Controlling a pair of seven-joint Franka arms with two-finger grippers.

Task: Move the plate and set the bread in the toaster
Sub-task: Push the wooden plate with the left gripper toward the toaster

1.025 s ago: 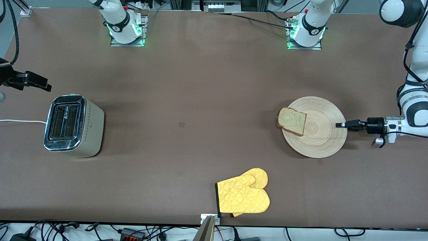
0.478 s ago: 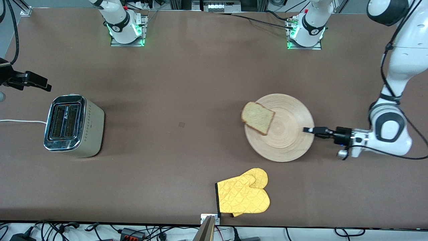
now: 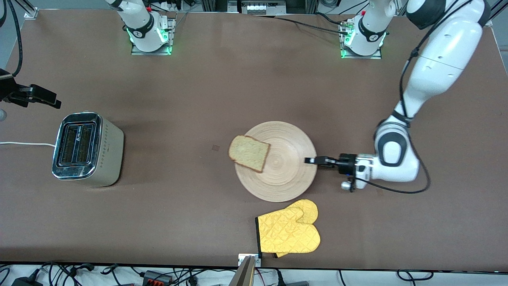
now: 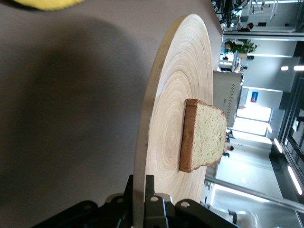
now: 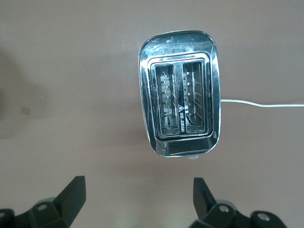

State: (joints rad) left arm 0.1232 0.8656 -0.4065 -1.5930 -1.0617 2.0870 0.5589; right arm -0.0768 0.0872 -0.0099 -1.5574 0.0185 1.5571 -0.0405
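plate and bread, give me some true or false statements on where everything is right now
1. The left gripper is shut on the rim of the plate. True.
2. The bread is in a slot of the toaster. False: it lies on the plate, overhanging the rim on the toaster's side, and both slots are empty.
3. The right gripper hangs open above the toaster. True.
4. The yellow oven mitt lies on the plate. False: it lies on the table, nearer to the front camera than the plate.
5. The plate stands against the toaster. False: bare table separates them.
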